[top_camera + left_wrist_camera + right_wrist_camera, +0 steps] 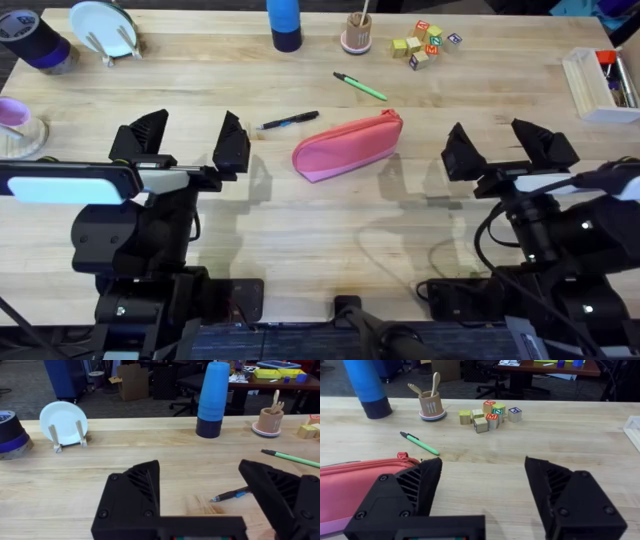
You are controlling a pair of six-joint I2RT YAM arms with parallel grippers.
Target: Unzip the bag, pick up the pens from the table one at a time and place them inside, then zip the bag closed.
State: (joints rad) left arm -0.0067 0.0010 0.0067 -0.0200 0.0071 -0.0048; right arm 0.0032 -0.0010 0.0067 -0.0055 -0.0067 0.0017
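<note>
Both pincers hang wide open and empty, left gripper [190, 145] just short of the black pen [288, 121], right gripper [508, 145] well right of the bag [347, 147]. Bag lies zipped mid-table [330, 230], long axis slanting up toward far right; looks soft, light, likely to slump, so pin the body and pinch the zipper pull. Green pen [360, 86] lies beyond the bag, angled, dark tip far-left; both pens look stiff, slim, likely slippery, best nipped mid-barrel.

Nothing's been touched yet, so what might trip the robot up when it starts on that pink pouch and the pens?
The pink pouch lies loose on the table and looks zipped shut, so pulling the zipper may just drag it unless the other arm pins it. The black pen and green pen are slim and lie flat, so they could roll or slip from wide jaws.
</note>
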